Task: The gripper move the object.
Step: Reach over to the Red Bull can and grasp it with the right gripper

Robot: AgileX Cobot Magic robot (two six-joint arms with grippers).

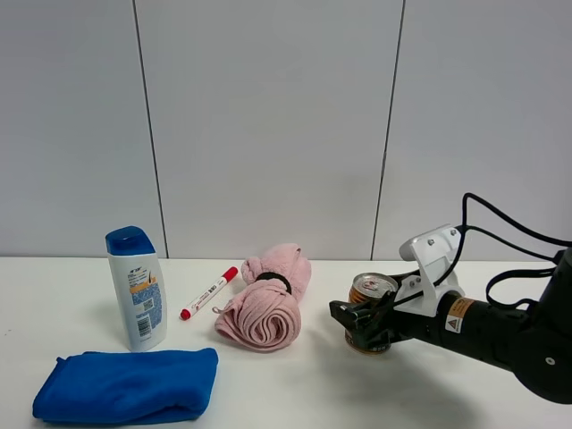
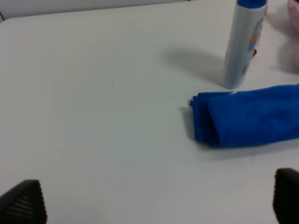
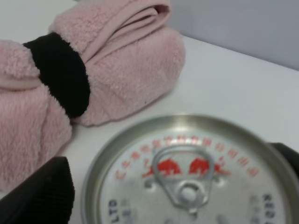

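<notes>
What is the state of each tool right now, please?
Left tool: open, holding nothing.
Right tool: closed on the gold can.

The right arm (image 1: 509, 340) reaches in low from the table's (image 1: 295, 393) right side toward its middle, nearly level, with a white bracket (image 1: 431, 255) at the wrist. The right gripper (image 1: 365, 324) has its black fingers on either side of the gold can (image 1: 373, 289), closed against it. The left gripper (image 2: 154, 201) hangs above the table, jaws spread wide.
</notes>
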